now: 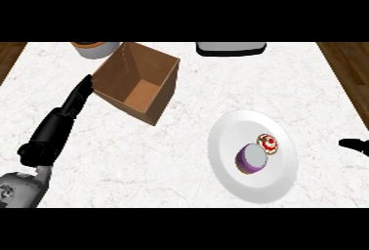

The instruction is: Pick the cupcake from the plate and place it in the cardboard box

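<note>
The left hand stretches along the left side of the surface. Its fingers are straight and pressed together, holding nothing, with the tips just beside the cardboard box. The cupcake lies tipped on the plate, well right of the box, purple base lower left and frosted top upper right. The right hand, a sliver at the right edge, is nearer the cupcake, which lies to its left. Too little of this hand shows to tell its pose.

The grey left forearm enters at the lower left corner. Its black left hand stretches up and slightly to the right, with the fingers straight and close together. Only a small black part of the right hand shows at the right edge.
</note>
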{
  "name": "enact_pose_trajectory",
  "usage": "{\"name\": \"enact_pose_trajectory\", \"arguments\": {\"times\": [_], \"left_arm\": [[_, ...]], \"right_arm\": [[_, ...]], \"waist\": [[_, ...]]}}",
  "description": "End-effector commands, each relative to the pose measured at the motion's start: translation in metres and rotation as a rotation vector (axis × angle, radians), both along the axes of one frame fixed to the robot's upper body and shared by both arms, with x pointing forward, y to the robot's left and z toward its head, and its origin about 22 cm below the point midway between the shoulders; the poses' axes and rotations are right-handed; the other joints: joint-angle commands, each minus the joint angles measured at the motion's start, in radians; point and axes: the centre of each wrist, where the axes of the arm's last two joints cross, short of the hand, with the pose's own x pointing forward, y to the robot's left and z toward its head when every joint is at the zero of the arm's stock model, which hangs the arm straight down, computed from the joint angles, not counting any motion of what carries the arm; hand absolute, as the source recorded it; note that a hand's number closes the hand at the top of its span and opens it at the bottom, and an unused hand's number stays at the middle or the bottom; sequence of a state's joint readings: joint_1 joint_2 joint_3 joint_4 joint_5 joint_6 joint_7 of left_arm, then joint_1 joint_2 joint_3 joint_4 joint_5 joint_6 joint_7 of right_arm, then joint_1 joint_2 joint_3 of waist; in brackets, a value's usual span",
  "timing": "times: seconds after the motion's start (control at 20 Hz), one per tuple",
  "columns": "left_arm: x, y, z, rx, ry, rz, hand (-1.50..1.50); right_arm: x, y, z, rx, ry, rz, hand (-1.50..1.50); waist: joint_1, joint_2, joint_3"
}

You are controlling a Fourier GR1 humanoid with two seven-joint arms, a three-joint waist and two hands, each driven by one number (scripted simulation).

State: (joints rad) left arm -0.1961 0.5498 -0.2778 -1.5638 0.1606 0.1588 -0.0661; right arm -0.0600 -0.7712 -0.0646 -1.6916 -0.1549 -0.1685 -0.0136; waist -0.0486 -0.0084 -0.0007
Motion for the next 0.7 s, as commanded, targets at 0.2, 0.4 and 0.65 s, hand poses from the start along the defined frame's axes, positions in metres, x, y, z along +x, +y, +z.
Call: {"name": "enact_pose_trajectory", "arguments": {"times": [0.2,0.4,0.65], "left_arm": [[-0.01,0.004,0.003,-0.009,-0.003,-0.09,0.0],[0.006,-0.006,0.0,0.01,-0.005,-0.118,0.0],[0.008,-0.008,0.009,-0.015,-0.011,-0.117,0.0]], "right_arm": [[-0.033,-0.023,-0.007,-0.33,-0.016,0.119,-1.5],[-0.035,0.001,0.005,-0.46,0.073,0.151,-1.5],[-0.039,0.03,0.026,-0.683,0.301,0.194,-1.5]], "waist": [[0.045,0.005,0.001],[0.041,0.008,0.0],[0.054,0.008,-0.002]]}}
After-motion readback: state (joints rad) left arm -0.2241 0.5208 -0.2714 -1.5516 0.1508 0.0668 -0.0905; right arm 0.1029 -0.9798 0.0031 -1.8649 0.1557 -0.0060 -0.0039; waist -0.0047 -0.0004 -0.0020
